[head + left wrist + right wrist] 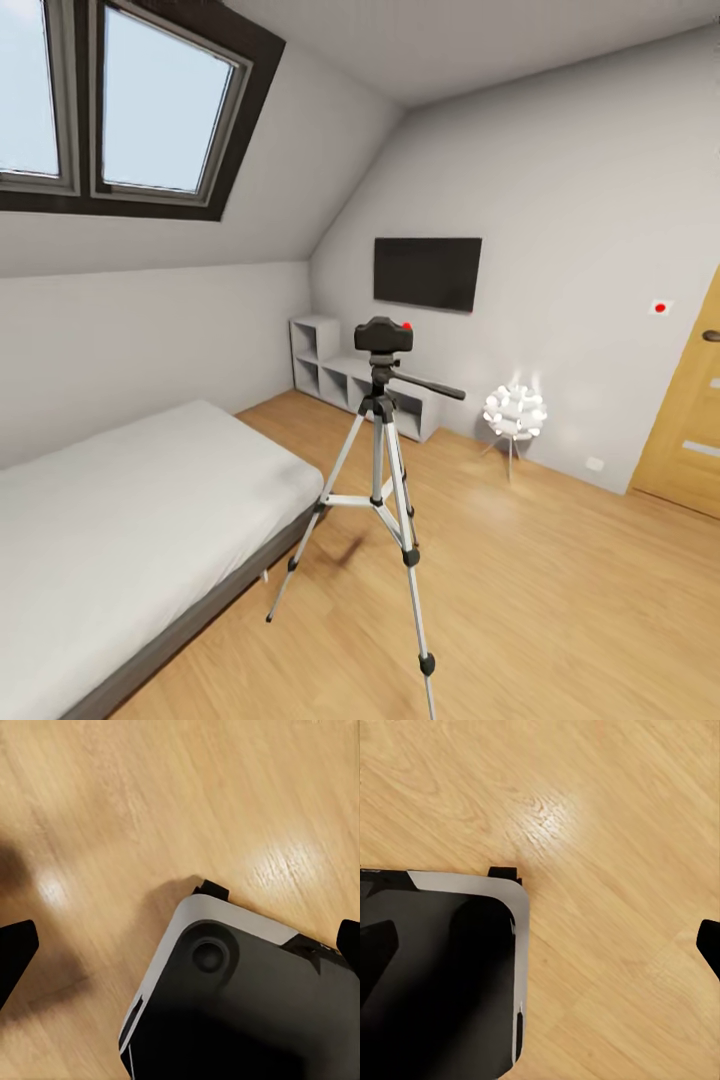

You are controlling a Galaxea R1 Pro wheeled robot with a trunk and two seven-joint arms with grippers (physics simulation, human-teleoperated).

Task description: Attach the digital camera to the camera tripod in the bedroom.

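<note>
Both grippers hang over bare floor [112, 802] with nothing between the fingers; the left gripper [180, 945] shows one dark fingertip at each edge of its wrist view, set wide apart, and the right gripper [540, 945] shows the same spread in its own view, so each reads as open and empty; under each sits a corner of the robot's base [247, 1005], grey-rimmed and black on top, which neither finger touches. From the head view the camera [383, 335] already sits on the head of the tripod [380, 470], upright, red button on top, with the pan handle [430, 385] sticking out to one side; the tripod stands on the wood floor just beside the bed [130, 510], between it and the lamp [515, 410], with the TV [427, 273] on the far wall and a door [690, 420] at the edge; the task looks done or nearly so, though whether the camera is truly locked on cannot be told from here. The main risk now is disturbance; the base stands near the legs, and a turn or a forward roll could clip a foot and tip the whole stand; a raised arm could catch the handle and swing the head; if the camera merely rests on the plate, any such knock would likely send it to the floor.
</note>
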